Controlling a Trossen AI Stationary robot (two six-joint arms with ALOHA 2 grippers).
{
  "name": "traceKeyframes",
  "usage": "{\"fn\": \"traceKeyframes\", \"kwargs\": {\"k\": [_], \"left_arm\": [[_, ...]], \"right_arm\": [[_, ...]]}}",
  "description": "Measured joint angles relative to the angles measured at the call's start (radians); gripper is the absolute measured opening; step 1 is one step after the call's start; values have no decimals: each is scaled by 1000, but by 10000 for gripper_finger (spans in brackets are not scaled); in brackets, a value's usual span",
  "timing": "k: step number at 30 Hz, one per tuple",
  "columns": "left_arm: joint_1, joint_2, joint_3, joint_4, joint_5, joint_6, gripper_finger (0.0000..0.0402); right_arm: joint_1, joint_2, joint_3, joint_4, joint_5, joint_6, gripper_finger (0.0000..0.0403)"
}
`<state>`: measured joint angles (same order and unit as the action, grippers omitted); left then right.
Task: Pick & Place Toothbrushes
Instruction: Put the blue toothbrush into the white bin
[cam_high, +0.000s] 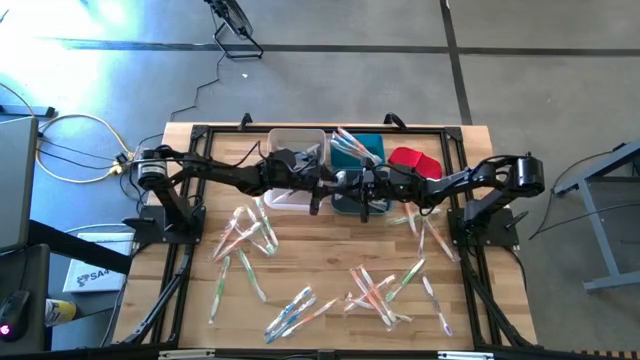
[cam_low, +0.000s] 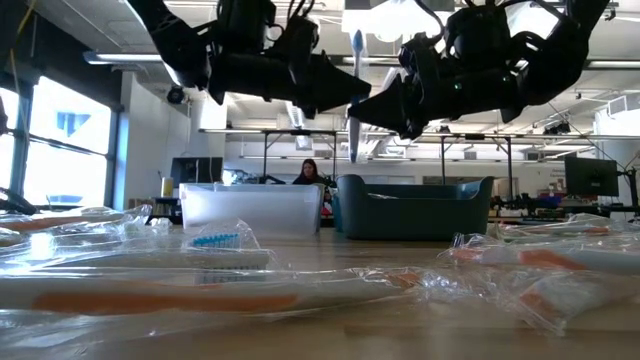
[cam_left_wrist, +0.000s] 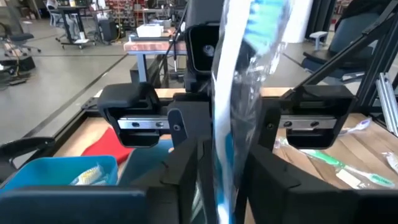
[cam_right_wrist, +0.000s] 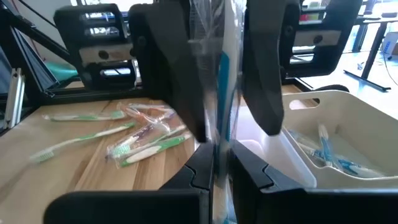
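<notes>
A wrapped toothbrush (cam_low: 355, 90) with a blue head stands upright in the air between my two grippers, which face each other above the bins. My right gripper (cam_right_wrist: 222, 171) is shut on it. My left gripper (cam_left_wrist: 227, 186) is open, and its fingers (cam_right_wrist: 171, 74) stand on either side of the clear wrapper, a little higher up. In the high view the left gripper (cam_high: 335, 185) and the right gripper (cam_high: 368, 188) meet over the left side of the teal bin (cam_high: 362, 150). Many more toothbrushes (cam_high: 250, 235) lie loose on the table. My right gripper pinches the toothbrush's handle (cam_right_wrist: 222, 146) through its clear wrapper, between the two fingers. The fingers come in level from the table's right and lie across the handle. The brush is lifted clear and upright, head (cam_low: 357, 42) up, with its lower end hanging free below the fingers.
A clear white bin (cam_high: 295, 150) with blue toothbrushes (cam_right_wrist: 329, 158) sits beside the teal bin at the far edge. A red piece (cam_high: 415, 160) lies to the teal bin's right. Loose toothbrushes (cam_high: 385, 290) cover the near half. A person (cam_low: 305, 172) sits beyond the table.
</notes>
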<state>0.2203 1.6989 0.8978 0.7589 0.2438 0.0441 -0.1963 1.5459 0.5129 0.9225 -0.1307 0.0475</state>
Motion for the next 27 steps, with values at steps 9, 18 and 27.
{"fn": "traceKeyframes", "kwargs": {"k": [9, 18, 27], "left_arm": [[2, 0, 0, 1, 1, 0, 30], [2, 0, 0, 0, 0, 0, 26], [2, 0, 0, -2, -1, 5, 16]], "right_arm": [[-1, 1, 0, -1, 2, -1, 19], [-1, 1, 0, -1, 1, -3, 19], [0, 1, 0, 0, 12, 1, 64]]}}
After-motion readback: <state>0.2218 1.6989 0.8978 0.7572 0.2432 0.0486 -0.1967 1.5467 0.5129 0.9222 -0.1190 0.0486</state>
